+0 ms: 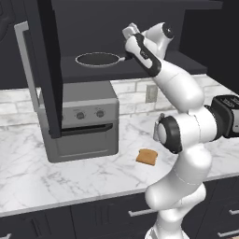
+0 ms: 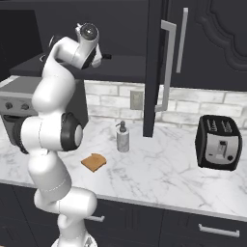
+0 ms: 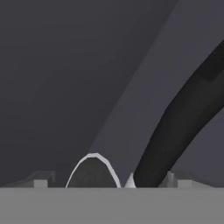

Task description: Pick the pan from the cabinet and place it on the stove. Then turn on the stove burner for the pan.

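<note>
- The cabinet point(image 1: 44, 70) stands open; the pan point(image 1: 97, 59) sits on its shelf, not yet lifted.
- The pincer point(image 1: 127, 49) is at the handle end of the pan, jaws wide apart and holding nothing.
- Up close, the handle point(image 3: 175, 127) seems to run just beside the fingertips, though that view is murky.
- Left to do: grasp, carry to the stove, turn the burner on.

A white marble counter point(image 1: 84, 172) ran along a wall of pale bricks point(image 2: 116, 99). Dark drawers with short silver handles point(image 2: 212, 230) sat under it.
</note>
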### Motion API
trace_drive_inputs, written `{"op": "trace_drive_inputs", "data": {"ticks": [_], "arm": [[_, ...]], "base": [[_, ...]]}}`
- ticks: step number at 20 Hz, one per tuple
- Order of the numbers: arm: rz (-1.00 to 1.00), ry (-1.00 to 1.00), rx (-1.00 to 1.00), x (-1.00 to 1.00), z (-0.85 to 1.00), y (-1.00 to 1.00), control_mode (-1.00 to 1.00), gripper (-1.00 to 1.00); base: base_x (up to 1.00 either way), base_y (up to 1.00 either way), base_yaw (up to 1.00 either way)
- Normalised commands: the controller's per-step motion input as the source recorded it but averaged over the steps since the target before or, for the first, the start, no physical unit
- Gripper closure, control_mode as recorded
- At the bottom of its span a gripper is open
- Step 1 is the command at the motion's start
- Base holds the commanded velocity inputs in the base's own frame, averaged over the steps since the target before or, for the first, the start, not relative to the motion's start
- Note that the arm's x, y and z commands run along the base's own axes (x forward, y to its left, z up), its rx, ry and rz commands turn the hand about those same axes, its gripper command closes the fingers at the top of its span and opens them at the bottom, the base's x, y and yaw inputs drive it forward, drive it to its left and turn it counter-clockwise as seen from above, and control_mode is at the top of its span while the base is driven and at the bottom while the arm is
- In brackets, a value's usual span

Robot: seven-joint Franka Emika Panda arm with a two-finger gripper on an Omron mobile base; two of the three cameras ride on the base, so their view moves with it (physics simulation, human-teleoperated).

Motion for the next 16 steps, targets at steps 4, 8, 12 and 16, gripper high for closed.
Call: {"op": "trace_drive_inputs", "data": {"ticks": [4,8,12,16], "arm": [[0.0,0.04,0.03,0.27,-0.44,0.32,-1.0,-1.0],[0.0,0.0,0.15,0.02,-0.35,-0.02,-1.0,-1.0],[0.0,0.0,0.13,0.0,-0.21,-0.16,-1.0,-1.0],[0.0,0.0,0.04,0.0,-0.33,-0.26,-1.0,-1.0]], "base": [[0.0,0.0,0.0],[0.0,0.0,0.0],[0.0,0.0,0.0],[0.0,0.0,0.0]]}}
